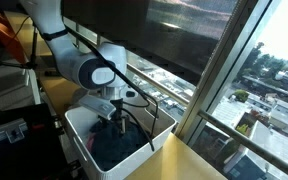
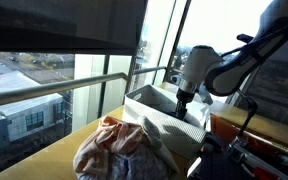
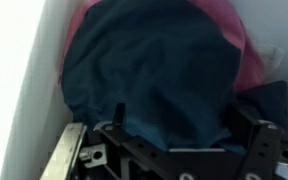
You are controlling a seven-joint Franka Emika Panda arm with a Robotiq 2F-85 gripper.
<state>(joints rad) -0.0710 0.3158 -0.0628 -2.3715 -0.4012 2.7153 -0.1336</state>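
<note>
My gripper (image 3: 184, 115) is lowered into a white bin (image 1: 79, 128). Its two fingers are spread wide, one on each side of a dark blue cloth (image 3: 149, 70) that bulges up between them. A pink cloth (image 3: 242, 55) lies under and behind the blue one. In both exterior views the gripper (image 1: 119, 118) (image 2: 182, 110) sits just inside the bin (image 2: 154, 104), right over the dark cloth (image 1: 122, 146). Whether the fingers press on the cloth I cannot tell.
A heap of pinkish and pale clothes (image 2: 119, 152) lies on the yellow tabletop (image 2: 54, 150) next to the bin. Large windows with a railing (image 2: 44, 90) run along the table's far edge. Desk clutter and cables (image 1: 4, 130) stand behind the arm.
</note>
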